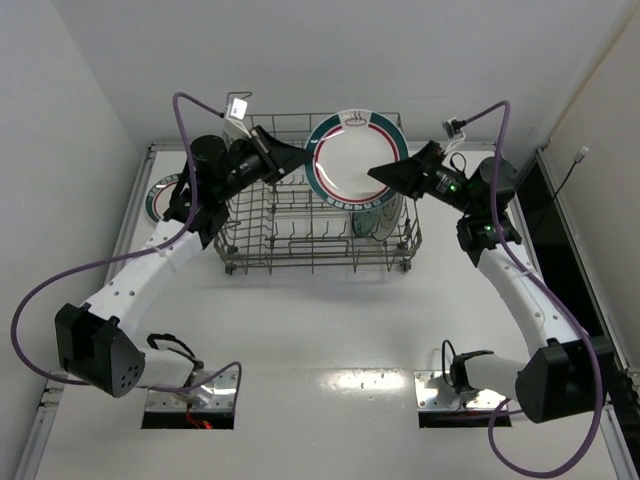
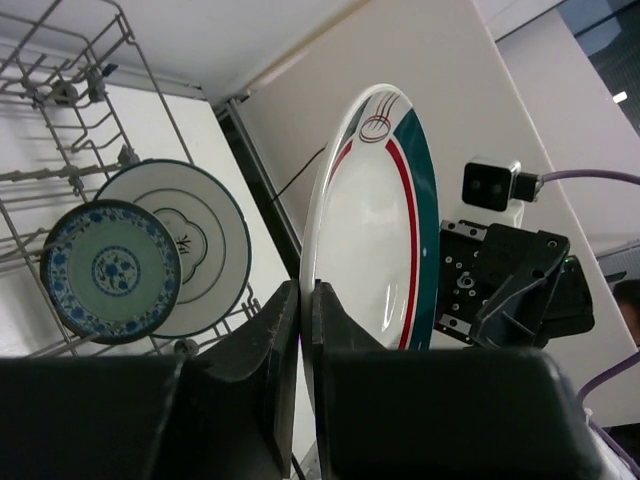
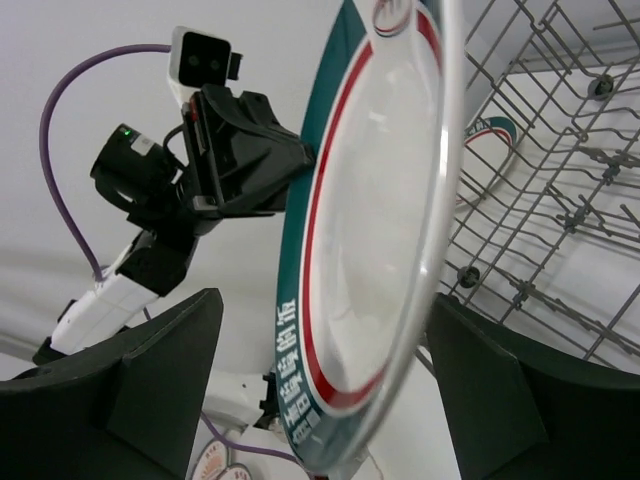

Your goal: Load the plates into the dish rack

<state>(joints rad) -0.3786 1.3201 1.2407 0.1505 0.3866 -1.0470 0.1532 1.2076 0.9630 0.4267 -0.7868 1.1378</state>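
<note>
Banded plate (image 1: 352, 158) hangs over the far half of the dish rack (image 1: 310, 258), face turned toward the arm bases, lower rim above the tines. Left claw (image 1: 292, 160) pinches the rim at the plate's 9 o'clock, fingers pressed together on it. Right claw (image 1: 388, 172) is at the 3 o'clock rim. Its wrist view shows the fingers spread, one on either side of the rim, and we cannot tell whether either touches. The held diameter thus runs 9-to-3, along the rack's long side, and we judge the left arm bears the load. Open tines lie below toward 7 o'clock. The small blue plate (image 2: 110, 270) and ringed white plate (image 2: 195, 240) stand in the rack toward 5 o'clock. Another banded plate (image 1: 158, 198) lies on the tabletop (image 1: 320, 330) at the rack's 9 o'clock.
</note>
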